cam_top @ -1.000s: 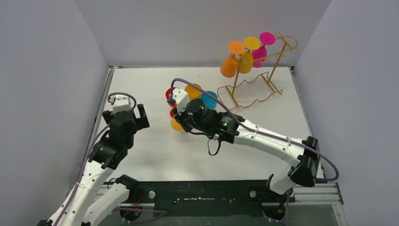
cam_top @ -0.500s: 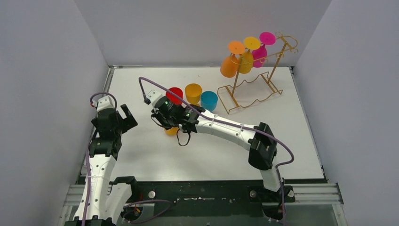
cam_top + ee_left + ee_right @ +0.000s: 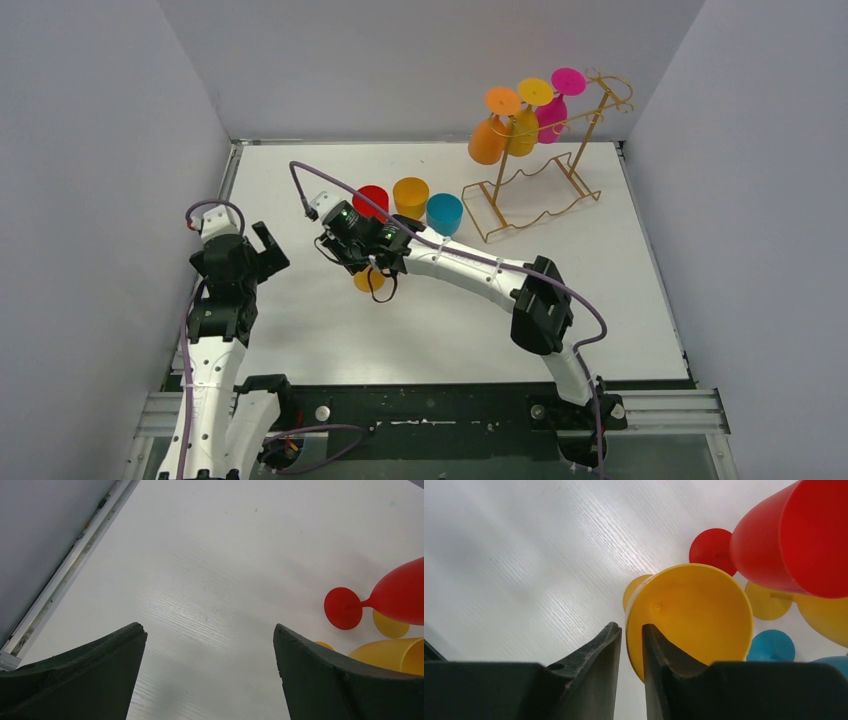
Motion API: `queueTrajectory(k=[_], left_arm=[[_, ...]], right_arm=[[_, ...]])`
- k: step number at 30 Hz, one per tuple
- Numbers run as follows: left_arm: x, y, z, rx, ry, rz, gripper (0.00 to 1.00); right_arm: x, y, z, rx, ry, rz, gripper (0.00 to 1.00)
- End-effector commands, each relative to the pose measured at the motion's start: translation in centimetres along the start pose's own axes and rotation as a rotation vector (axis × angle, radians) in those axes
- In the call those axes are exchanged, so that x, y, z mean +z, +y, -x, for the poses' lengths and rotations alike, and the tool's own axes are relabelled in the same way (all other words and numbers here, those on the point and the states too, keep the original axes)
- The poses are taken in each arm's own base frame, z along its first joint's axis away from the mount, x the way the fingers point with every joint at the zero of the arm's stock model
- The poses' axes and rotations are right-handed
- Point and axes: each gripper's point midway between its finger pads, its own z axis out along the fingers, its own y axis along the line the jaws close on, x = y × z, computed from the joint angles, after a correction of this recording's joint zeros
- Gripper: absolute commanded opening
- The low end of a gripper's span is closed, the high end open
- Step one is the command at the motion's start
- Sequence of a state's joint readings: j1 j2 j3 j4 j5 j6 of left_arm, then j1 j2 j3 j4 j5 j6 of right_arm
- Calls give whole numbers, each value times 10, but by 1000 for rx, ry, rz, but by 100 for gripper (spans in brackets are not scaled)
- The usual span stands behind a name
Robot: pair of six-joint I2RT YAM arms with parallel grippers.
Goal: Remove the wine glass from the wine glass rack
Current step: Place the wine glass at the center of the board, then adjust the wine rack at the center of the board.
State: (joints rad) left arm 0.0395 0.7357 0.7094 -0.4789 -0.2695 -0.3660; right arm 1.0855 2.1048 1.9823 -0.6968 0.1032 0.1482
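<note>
The left arm has drawn back toward the left wall since a second ago, and its left end effector (image 3: 268, 250) hangs with jaws wide apart over bare table (image 3: 300, 330), holding nothing. The right arm has swung leftward from the middle and come down, so the right end effector (image 3: 630, 626) now sits low just in front of the red glass (image 3: 371, 200). Its fingers straddle the rim of the yellow wine glass (image 3: 694, 610), one inside the bowl and one outside. A sliver of table shows beside the outer finger, so I cannot tell whether it pinches yet. This glass is off the rack and well apart from it. The step looks like the grasp. It needs the jaws closed until both fingers grip the wall, then a straight lift so nothing tips into the neighbours. The orange glass (image 3: 410, 192) and teal glass (image 3: 444, 213) have stayed put. Farther right, the wine glass rack (image 3: 496, 185) still carries three hanging glasses (image 3: 522, 130).
</note>
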Motion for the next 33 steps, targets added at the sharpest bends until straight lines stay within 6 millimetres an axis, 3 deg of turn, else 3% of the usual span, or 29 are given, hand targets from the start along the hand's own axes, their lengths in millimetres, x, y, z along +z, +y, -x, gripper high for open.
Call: queueTrajectory(k=[1,3,4,7,12,17,21,27,30,33], left_arm=[[0,-3,17,-17,-62,-8,97],[0,-3,16,-14,-59,-7,97],[0,-3,16,-14,-60,-8,97],[0,-4,15,-12,-56,-15,97],[0,-5,15,-5,-54,-25,97],[-2,-20,13,25,-50,-120,97],[-3,-25,13,27,-49,-145,97],[-3,-28,11,32,-48,-167,97],[-3,-31,10,37,-42,-185,97],[-2,-32,9,40,-38,-188,97]], right_arm=[[-11,-12,28,36,-74,-20,31],[-14,-14,34,42,-86,-15,35],[-18,-16,39,45,-98,-14,42],[-38,-18,60,50,-151,-8,45],[-99,-29,95,79,-293,-11,56],[-168,-56,101,155,-435,-73,57],[-210,-92,75,279,-515,-180,65],[-272,-166,24,502,-609,-384,78],[-292,-213,-3,612,-625,-524,81],[-298,-255,-24,706,-611,-600,84]])
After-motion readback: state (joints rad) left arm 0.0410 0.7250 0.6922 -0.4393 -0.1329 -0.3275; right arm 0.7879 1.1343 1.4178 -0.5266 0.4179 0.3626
